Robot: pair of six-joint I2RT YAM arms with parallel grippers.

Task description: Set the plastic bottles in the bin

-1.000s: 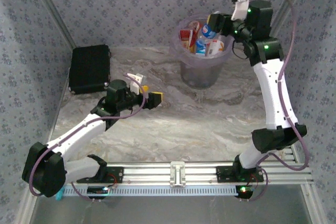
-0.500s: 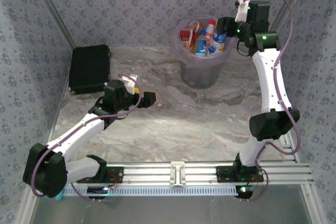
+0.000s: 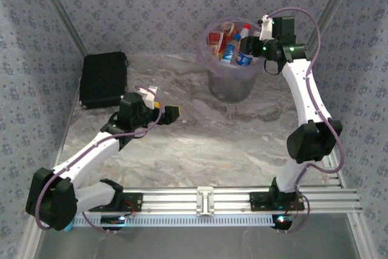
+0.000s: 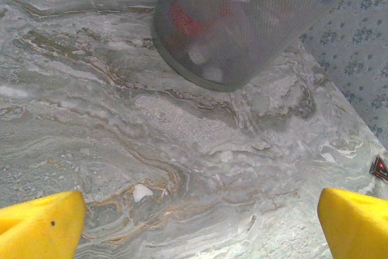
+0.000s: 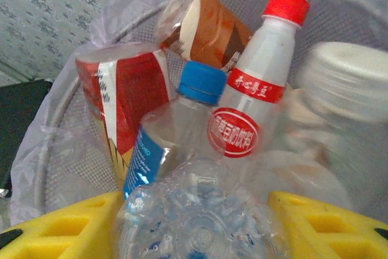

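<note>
The pale purple bin (image 3: 230, 86) stands at the back of the table, holding several bottles. My right gripper (image 3: 253, 51) hangs over its right rim, shut on a clear bottle with a blue label (image 3: 244, 59). In the right wrist view that bottle's ribbed base (image 5: 200, 225) sits between my yellow fingers (image 5: 60, 232). Below it lie a blue-capped clear bottle (image 5: 176, 131), a red-capped white bottle (image 5: 260, 95) and a copper-brown container (image 5: 206, 25), all inside the bin (image 5: 66, 162). My left gripper (image 3: 168, 113) is open and empty low over the table, facing the bin (image 4: 242, 28).
A black case (image 3: 104, 79) lies at the back left by the wall. Patterned walls close in the table on three sides. A red and white carton-like pack (image 5: 124, 92) and a white-lidded container (image 5: 351, 83) are also in the bin. Bare marbled table (image 3: 230, 137) lies between the arms.
My right gripper has moved down with the clear bottle, over the bin's right rim. My left gripper has drawn back slightly to the left.
</note>
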